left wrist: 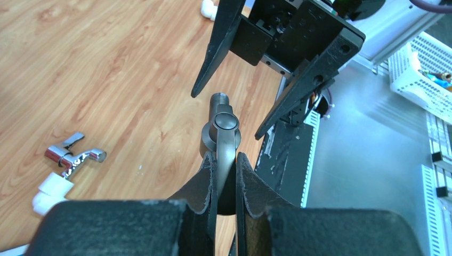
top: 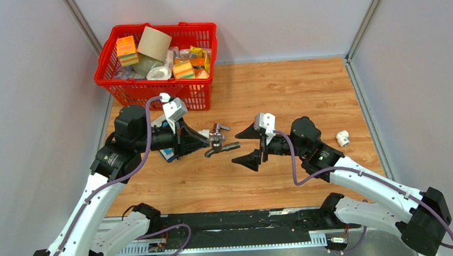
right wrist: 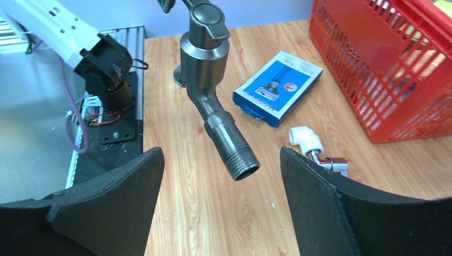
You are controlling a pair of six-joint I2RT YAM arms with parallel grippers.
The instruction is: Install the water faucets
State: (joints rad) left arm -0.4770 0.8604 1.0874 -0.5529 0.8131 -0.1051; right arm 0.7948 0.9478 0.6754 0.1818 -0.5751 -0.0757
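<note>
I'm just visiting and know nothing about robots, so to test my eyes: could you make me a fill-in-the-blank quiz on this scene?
The left gripper grips the dark grey faucet by its ____.
The right gripper is ____, its fingers facing that faucet's threaded end.
The chrome faucet lies on the table with a ____ elbow fitting attached.
The basket at the back is ____.
Missing words: handle; open; white; red.
</note>
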